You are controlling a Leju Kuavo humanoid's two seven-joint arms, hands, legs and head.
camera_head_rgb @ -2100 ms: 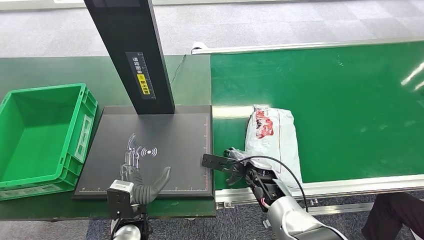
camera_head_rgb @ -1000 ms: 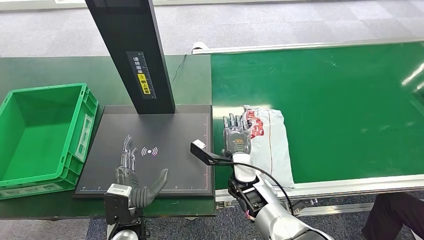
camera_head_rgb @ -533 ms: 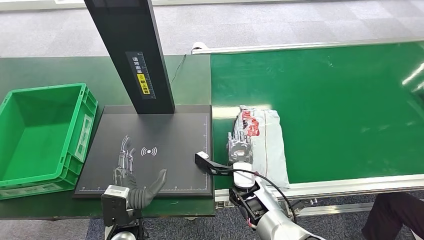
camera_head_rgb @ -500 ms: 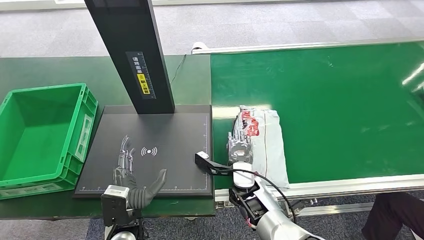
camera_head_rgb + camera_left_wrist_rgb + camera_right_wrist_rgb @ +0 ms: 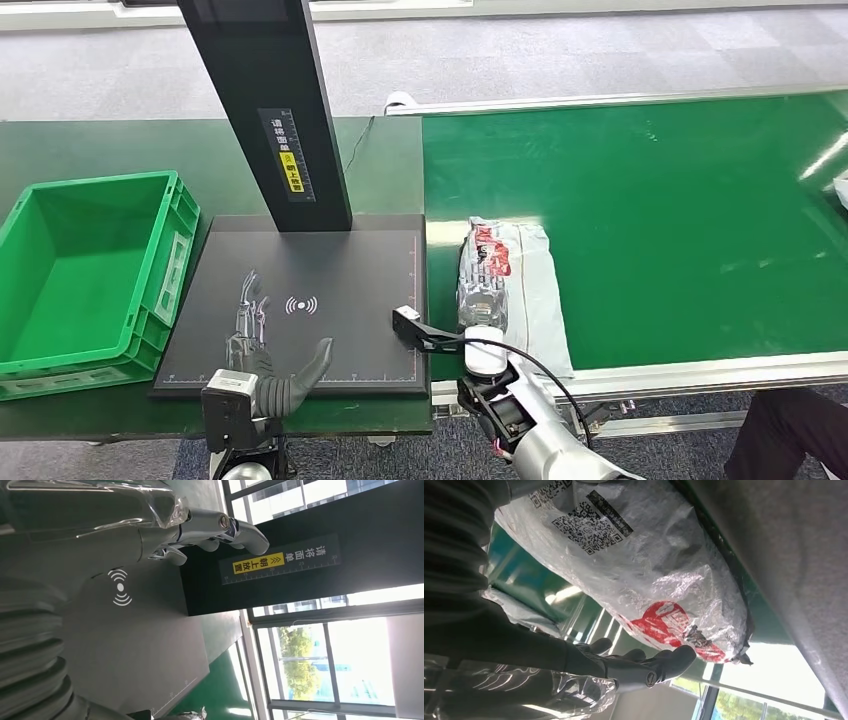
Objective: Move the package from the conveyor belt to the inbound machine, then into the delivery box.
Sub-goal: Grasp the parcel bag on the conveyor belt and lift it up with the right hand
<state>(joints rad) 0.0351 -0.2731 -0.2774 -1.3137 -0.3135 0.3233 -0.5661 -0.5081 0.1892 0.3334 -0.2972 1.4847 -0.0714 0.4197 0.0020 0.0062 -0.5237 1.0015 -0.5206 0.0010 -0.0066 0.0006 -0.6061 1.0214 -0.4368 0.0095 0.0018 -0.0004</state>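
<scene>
The grey plastic mail package (image 5: 520,285) lies on the green conveyor belt (image 5: 680,200), close to the belt's edge nearest the black inbound machine (image 5: 300,300). Its end with the red print points away from the robot, and the right wrist view shows printed codes on its wrapping (a label with square codes, too small to read).

The right hand (image 5: 480,300) rests along the package's side that faces the machine, its fingers (image 5: 659,667) stretched out and slightly apart, lying against the wrapping without closing around it.

The left hand (image 5: 262,350) hovers over the near part of the machine's flat black plate, fingers extended and spread, thumb out to the side, holding nothing. In the left wrist view its fingers (image 5: 220,527) point toward the black upright column (image 5: 265,110), which carries a yellow label.

The green delivery box (image 5: 90,270) stands just beside the plate, on the side away from the belt, on the dark green table (image 5: 120,140).
</scene>
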